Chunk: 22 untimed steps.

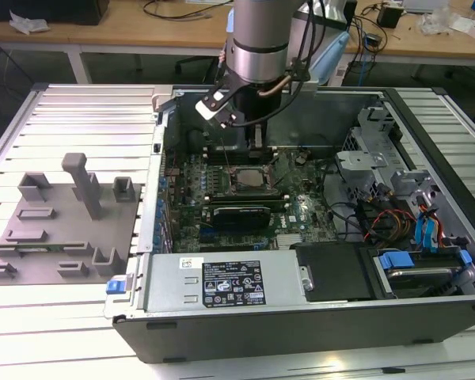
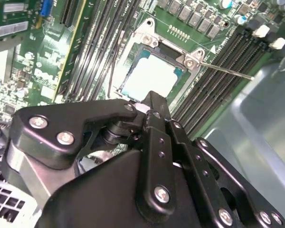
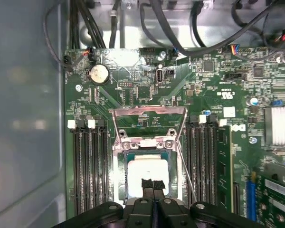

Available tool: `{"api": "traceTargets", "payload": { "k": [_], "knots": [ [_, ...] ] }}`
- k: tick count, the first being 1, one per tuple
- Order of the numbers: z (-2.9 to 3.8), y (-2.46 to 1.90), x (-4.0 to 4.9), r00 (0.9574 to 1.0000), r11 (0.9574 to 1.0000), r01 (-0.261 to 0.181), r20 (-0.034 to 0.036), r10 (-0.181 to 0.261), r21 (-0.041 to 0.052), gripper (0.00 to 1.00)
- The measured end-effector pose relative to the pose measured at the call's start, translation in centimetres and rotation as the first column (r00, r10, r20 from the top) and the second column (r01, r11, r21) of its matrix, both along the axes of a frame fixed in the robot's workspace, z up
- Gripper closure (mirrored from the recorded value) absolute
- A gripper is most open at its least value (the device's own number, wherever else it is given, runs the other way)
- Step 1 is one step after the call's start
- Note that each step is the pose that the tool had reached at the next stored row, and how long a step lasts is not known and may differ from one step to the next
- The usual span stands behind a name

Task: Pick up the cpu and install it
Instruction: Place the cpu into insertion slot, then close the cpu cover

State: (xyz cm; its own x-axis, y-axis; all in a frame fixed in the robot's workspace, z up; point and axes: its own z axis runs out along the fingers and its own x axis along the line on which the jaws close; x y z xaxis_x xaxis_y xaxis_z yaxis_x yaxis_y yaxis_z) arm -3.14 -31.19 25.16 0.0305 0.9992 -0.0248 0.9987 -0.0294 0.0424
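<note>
The cpu [image 3: 147, 172] is a pale square chip lying flat in the motherboard socket [image 3: 119, 156], and it shows too in the second wrist view [image 2: 149, 76] and the exterior view [image 1: 250, 177]. The socket's metal load frame [image 3: 149, 112] stands flipped open, with its thin lever [image 3: 187, 176] raised beside it. My gripper [image 3: 153, 183] hangs just above the chip's near edge with its two black fingers pressed together and nothing between them. From the second wrist view the gripper [image 2: 153, 99] tips sit over the chip's edge. The exterior view has the gripper [image 1: 257, 141] inside the open computer case.
Rows of memory slots [image 3: 90, 166] flank the socket on both sides. A graphics card [image 1: 239, 215], a power supply [image 1: 222, 281] and drive cages with cables [image 1: 396, 206] sit in the case. A large grey tray with upright blocks [image 1: 55, 229] lies on the exterior view's left.
</note>
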Motion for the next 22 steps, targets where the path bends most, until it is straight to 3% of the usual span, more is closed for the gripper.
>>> {"api": "traceTargets", "payload": {
  "k": [4, 22],
  "knots": [
    [0.65, 0.0, 0.0, 1.0, 1.0, 0.0, 0.0001, 0.0, 0.0002, 0.89],
    [0.98, 0.0, 0.0, 1.0, 1.0, 0.0, 0.0001, 0.0, 0.0002, 0.89]
  ]
}}
